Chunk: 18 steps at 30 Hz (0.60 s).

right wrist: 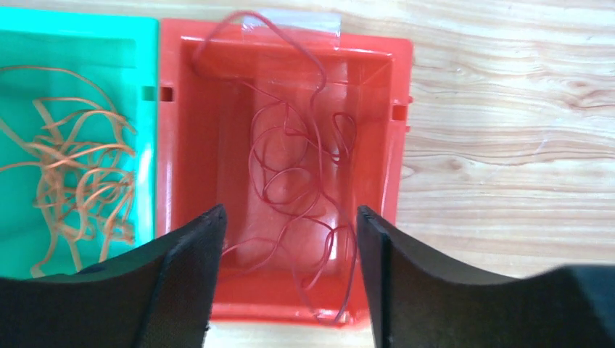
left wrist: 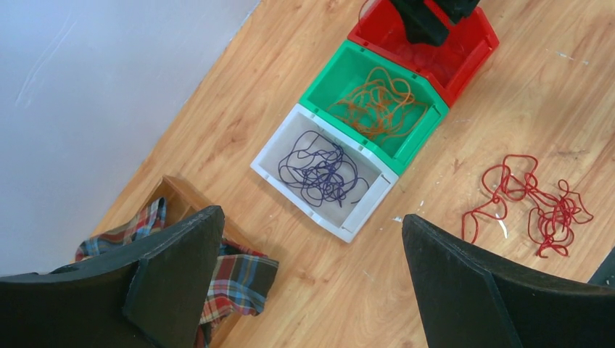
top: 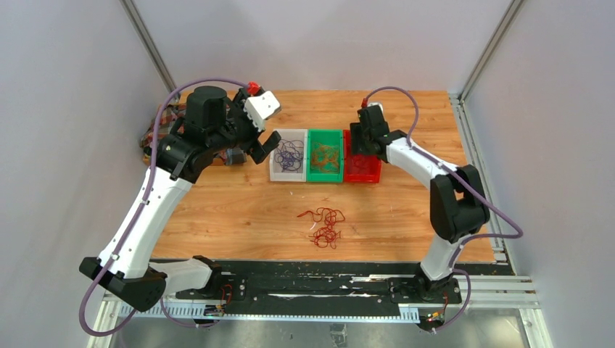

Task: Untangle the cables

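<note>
— What is your right hand doing?

— My right hand (right wrist: 290, 215) hangs just over the red bin (right wrist: 181, 145). Its fingers are parted with nothing pinched between them. A red cable (right wrist: 290, 174) lies loose in the bin below them, and one loop hangs over the bin's far rim.

— And the left?

— My left hand (left wrist: 312, 217) is spread wide and holds nothing. It sits high above the bench (top: 239, 210), beside the white bin (left wrist: 360, 210), and touches none of it. A plaid cloth (left wrist: 239, 279) lies under one finger.

— Where are the other cables?

— The purple cable (left wrist: 319, 167) is coiled in the white bin. The orange cable (right wrist: 80, 167) is in the green bin (right wrist: 72, 25), which stands between the white and red bins; all three touch in a row. A red clump (top: 326, 226) lies on the bare bench, nearer my bases and well apart from both hands.
</note>
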Available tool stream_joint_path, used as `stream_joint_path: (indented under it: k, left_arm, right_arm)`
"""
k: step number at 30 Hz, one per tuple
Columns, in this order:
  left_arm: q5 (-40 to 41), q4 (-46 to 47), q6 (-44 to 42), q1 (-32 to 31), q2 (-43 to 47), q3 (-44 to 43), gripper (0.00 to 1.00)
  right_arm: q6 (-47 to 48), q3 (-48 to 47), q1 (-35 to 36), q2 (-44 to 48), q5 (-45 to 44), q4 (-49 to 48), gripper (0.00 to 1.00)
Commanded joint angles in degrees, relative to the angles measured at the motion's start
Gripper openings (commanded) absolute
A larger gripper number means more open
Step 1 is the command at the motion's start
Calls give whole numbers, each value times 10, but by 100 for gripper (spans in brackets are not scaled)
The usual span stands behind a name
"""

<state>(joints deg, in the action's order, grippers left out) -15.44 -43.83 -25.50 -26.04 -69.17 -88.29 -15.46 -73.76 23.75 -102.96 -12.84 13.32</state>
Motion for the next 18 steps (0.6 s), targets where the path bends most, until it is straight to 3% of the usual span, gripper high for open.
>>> stream_joint_path:
  k: [1, 7, 10, 14, 18]
  left_arm:
    - [-13, 7, -8, 3, -1, -9, 98]
    - [-14, -23, 8, 4, -19, -28, 98]
    - [-11, -47, 8, 5, -29, -32, 98]
    - [-37, -52, -13, 6, -19, 15, 98]
    - [-109, -51, -19, 6, -11, 105, 98]
  right_arm:
    - [13, -9, 2, 71, 13, 34, 71]
    - [23, -14, -2, 113, 42, 17, 74]
    - [20, -29, -10, 97, 46, 7, 68]
    - [8, -27, -12, 87, 90, 14, 53]
    - [9, 57, 21, 160, 110, -23, 60]
